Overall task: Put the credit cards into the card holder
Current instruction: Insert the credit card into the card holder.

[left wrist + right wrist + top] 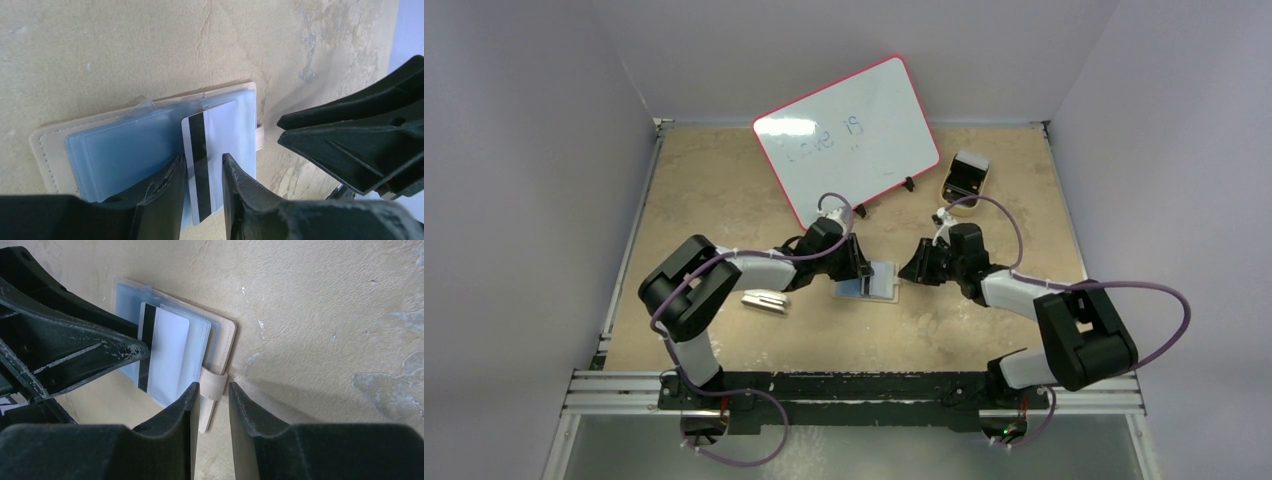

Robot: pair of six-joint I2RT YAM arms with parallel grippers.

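The credit card (220, 130) sticks out of the card holder (45, 145), toward the left gripper (202, 162). That gripper's fingers are spread apart.

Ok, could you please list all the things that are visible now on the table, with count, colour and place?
card holder: 1, beige with clear blue sleeves, lying open at the table's middle
credit card: 1 seen, white with a black stripe, on the open card holder
block: 1, silver-white, near left, beside the left arm
tray: 1, tan with dark inside, far right
whiteboard: 1, white with red edge, propped at far middle
table: 1, beige, under all
left gripper: 1, black, fingers apart over the credit card
right gripper: 1, black, fingers apart at the card holder's tab
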